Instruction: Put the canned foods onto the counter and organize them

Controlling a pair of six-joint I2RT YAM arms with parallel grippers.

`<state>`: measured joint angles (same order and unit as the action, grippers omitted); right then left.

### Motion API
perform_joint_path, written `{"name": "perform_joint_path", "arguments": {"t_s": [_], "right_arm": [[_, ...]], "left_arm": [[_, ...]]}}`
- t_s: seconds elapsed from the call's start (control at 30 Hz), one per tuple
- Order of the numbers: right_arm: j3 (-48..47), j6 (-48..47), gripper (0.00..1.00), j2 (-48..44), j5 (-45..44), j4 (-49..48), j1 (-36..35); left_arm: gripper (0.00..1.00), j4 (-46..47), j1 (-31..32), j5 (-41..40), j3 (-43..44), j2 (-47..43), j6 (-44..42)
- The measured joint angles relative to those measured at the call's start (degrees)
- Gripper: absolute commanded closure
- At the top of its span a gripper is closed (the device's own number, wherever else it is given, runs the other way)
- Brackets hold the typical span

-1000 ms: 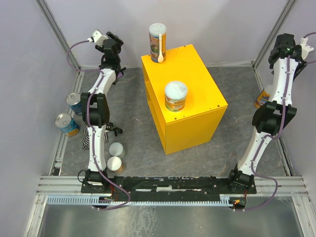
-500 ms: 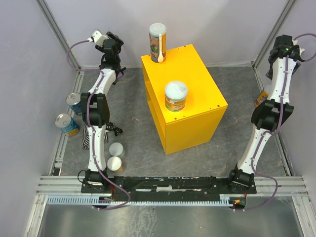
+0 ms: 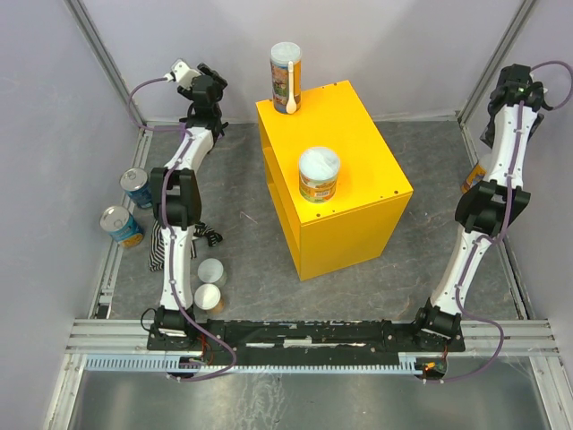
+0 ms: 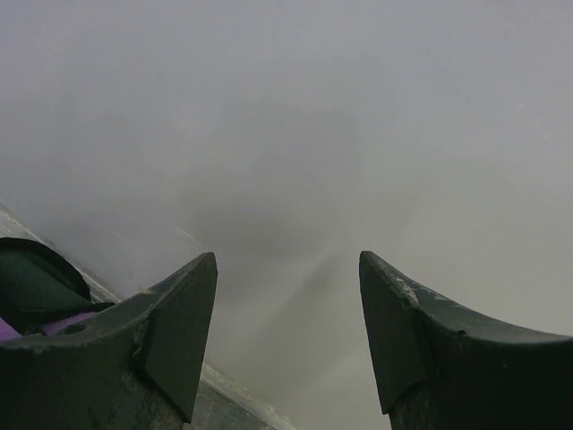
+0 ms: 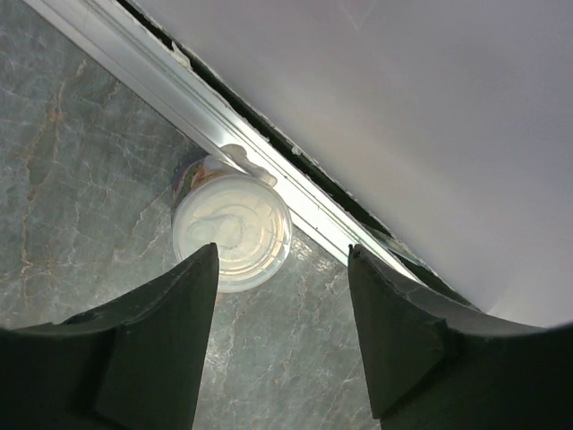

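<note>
Grey tabletop first. Nearest the left arm's base, two pale-lidded tubs stand close together, w/ a striped cloth just beside. A bit further, by the left rail, two blue tins stand upright, near each other but apart. Mid-scene, the yellow cabinet carries a short orange tub on top and, at its far-left corner, a tall tube.

On the right, one pale-lidded can sits against the rail, part-hidden by the arm from above. The right tool hangs over it, jaws parted, nothing gripped. The left tool is up in the far-left corner, released, empty, facing bare wall.

Progress, approx: two cans placed, five left on the tabletop, so under half done. The right can looks like the next pick.
</note>
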<state>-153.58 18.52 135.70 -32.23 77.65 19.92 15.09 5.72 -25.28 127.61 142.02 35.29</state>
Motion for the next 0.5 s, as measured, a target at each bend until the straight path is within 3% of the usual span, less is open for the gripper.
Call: {"name": "perform_joint_path", "arguments": {"t_s": [0.1,0.5], "right_arm": [[-0.1,-0.9,0.11,1.1,0.7,0.8,0.0],[0.1,-1.7,0.10,2.9,6.0,3.4,0.1]], "left_arm": [[0.29,-0.1,0.2,0.0,0.8,1.3,0.0],[0.29,-1.0,0.5,0.2,3.5,2.7,0.0]]}}
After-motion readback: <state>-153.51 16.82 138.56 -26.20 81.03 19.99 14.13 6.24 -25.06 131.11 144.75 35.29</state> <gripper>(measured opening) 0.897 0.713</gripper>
